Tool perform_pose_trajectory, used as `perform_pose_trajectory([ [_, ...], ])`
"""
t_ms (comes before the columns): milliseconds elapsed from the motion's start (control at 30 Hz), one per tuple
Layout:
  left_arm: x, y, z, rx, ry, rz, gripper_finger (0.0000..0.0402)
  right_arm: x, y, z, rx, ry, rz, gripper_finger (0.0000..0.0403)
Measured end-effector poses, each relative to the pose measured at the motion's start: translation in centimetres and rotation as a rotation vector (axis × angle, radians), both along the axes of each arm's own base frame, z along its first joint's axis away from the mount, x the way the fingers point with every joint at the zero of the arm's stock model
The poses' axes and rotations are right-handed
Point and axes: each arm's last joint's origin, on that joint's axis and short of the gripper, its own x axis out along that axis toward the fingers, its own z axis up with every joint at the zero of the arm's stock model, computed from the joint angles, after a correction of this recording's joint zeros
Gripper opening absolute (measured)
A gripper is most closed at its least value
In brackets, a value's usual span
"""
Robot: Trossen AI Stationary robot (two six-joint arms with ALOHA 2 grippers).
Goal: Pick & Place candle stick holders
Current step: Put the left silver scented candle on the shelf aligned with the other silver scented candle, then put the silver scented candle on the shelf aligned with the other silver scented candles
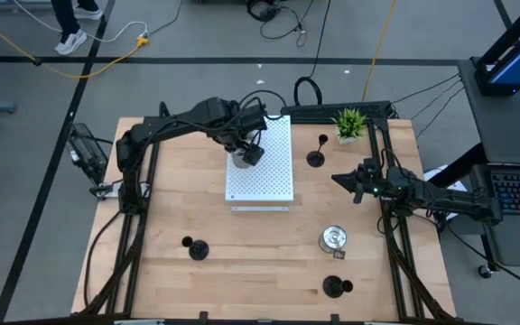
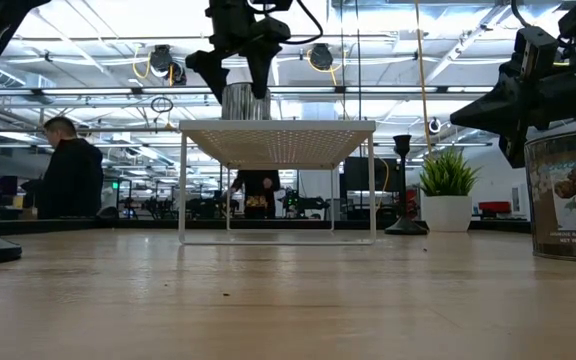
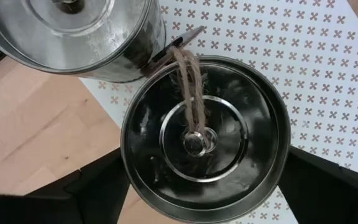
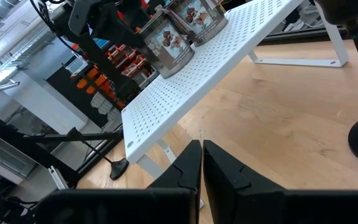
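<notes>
Silver cup (image 3: 205,140) between left jaws, twine loop inside, on white board (image 1: 264,162)

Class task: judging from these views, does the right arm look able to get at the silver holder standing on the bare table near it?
Probably yes. The silver holder stands alone on the wood, just in front of the right tool, which is shut and empty. Nothing lies between them; the nearest black holder stands well apart.

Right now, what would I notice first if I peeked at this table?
Probably the left gripper over the white perforated board, its fingers around a shiny silver cup with a second silver cup right beside it. The right gripper waits shut near the table's right edge, close to the green potted plant.
</notes>
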Motion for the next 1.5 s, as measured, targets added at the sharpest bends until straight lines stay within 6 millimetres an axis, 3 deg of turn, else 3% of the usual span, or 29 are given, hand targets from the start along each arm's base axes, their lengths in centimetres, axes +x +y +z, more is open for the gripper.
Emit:
perform_pose_trajectory([
  [133,0.0,0.0,0.0,-0.006,-0.001,-0.002,0.0393,0.0,0.0,0.0,0.000,0.000,0.000,0.0009],
  [533,-0.4,-0.1,0.1,-0.056,0.014,-0.008,0.0352,0.0,0.0,0.0,0.000,-0.001,0.002,0.0009],
  [1300,-1.3,-0.1,-0.1,-0.148,0.079,0.024,0.0351,0.0,0.0,0.0,0.001,0.000,0.003,0.0009],
  [1500,-2.1,-0.4,1.0,-0.200,0.029,0.039,0.0351,0.0,0.0,0.0,0.001,-0.001,0.003,0.0009],
])
